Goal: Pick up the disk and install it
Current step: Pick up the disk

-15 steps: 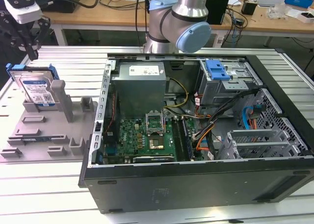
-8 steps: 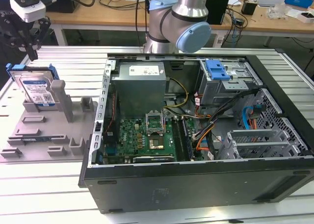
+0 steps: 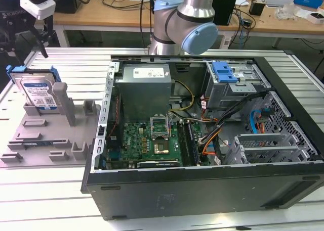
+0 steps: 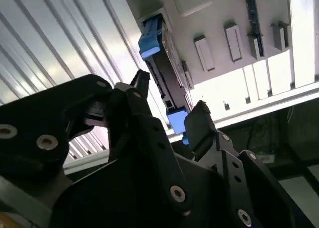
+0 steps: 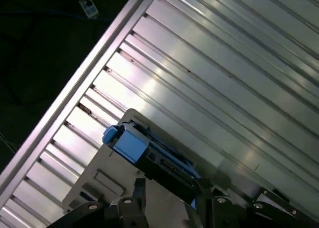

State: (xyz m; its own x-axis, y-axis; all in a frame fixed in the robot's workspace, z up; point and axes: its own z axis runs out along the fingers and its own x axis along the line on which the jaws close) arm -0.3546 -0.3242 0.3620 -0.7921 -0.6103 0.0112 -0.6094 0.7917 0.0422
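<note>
A: Exterior view, where's the flat silver disk w/ white-and-blue label & blue plastic bracket [image 3: 38, 92]?
B: Upright in the grey plastic stand [image 3: 45, 135] on the ribbed aluminium bench [image 3: 50, 200], at the exterior view's left. Label print too small to read. Open black PC case [image 3: 202, 190] sits just beside the stand, grey robot arm [image 3: 185, 18] behind it.
A: Second wrist view?
B: Black gripper [image 4: 169, 96], jaws spread, not clamped on anything. Disk [image 4: 167, 73] shows edge-on betw. the tips, beyond them.
A: First wrist view?
B: Disk [image 5: 159, 158] edge-on again, bench ribs around the stand.
</note>
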